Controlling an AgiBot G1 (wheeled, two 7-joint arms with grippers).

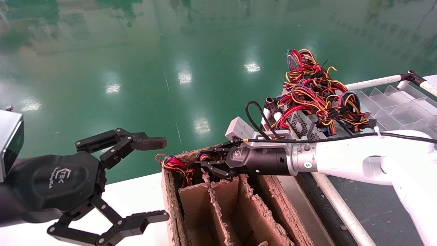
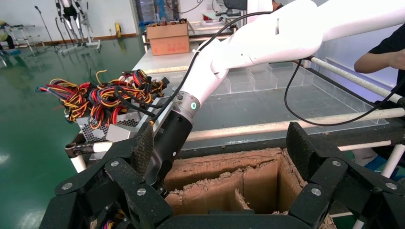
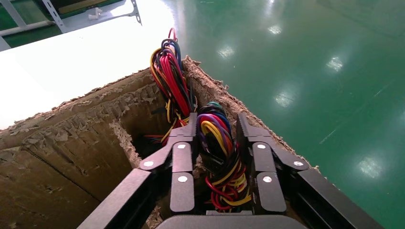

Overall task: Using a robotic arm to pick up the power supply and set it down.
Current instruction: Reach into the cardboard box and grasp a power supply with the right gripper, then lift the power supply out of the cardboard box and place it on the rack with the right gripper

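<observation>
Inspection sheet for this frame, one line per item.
Surface: white table carrying a torn brown cardboard divider box.
Job's things: power supply wire bundle between the right gripper's fingers, over a far compartment of the box; its metal body is not visible.
Clutter: more power supplies piled on the rack at right, wires tangled; second wire bundle at the box's far left corner.
Grippers: right gripper closing around the wires; left gripper open, off the box's left side, holding nothing.
Cables: black cable running along the right arm.
Surroundings: glossy green floor; clear plastic trays.
</observation>
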